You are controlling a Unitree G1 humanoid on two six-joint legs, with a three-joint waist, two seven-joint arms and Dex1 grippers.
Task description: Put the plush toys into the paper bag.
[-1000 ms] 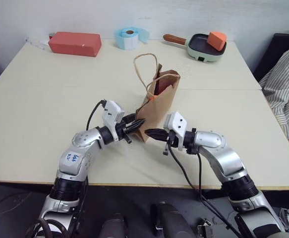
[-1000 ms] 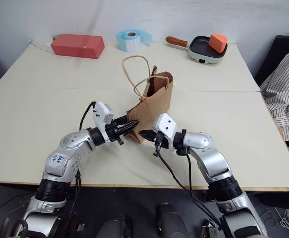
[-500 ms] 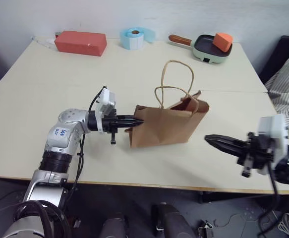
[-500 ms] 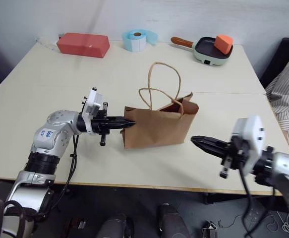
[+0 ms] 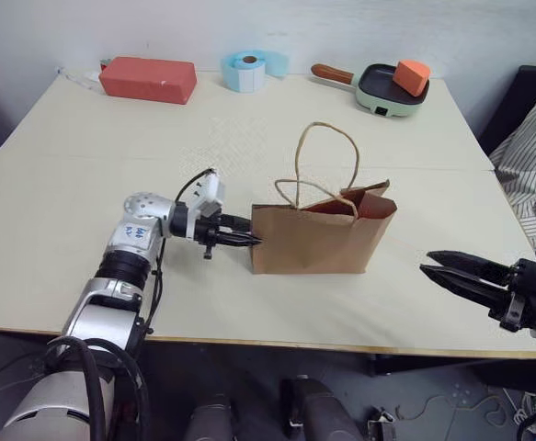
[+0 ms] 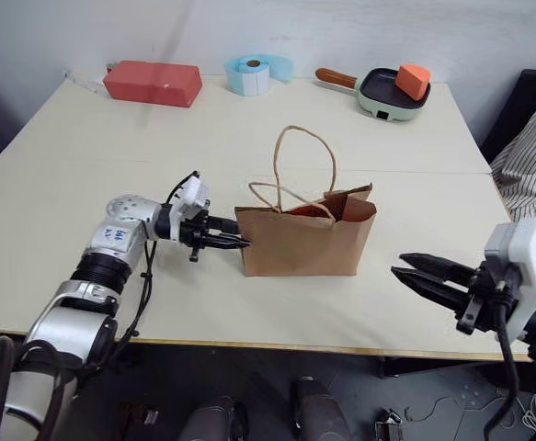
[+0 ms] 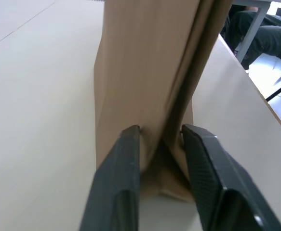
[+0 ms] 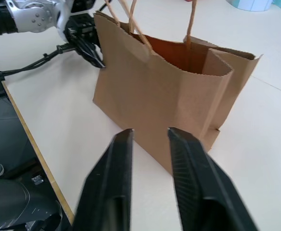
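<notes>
Nearest us, our right pincer (image 6: 413, 273) hangs released beside the paper bag (image 6: 304, 241), clear of it. Our left pincer (image 5: 247, 241) is parted around the bag's side fold. The bag stands upright mid-worktop (image 5: 84, 184). At the far edge sit a red box (image 5: 148, 79), tape roll (image 5: 245, 71) and pan (image 5: 383, 88).

Materials as you see them: the paper bag (image 5: 318, 241) is matt brown kraft paper, creased along its side fold, its rim pinked, with handles (image 5: 327, 161) of twisted tan cord. The table (image 5: 84, 165) presents a smooth, matt cream top. On the left gripper (image 7: 160, 139), note that the fingers (image 7: 126, 168) are black with a fine woven texture and a slight sheen; the arm shells (image 5: 143, 220) look like satin silver metal. The pan (image 5: 384, 90) appears pale green with a dark matt inside and wood-toned handle.
</notes>
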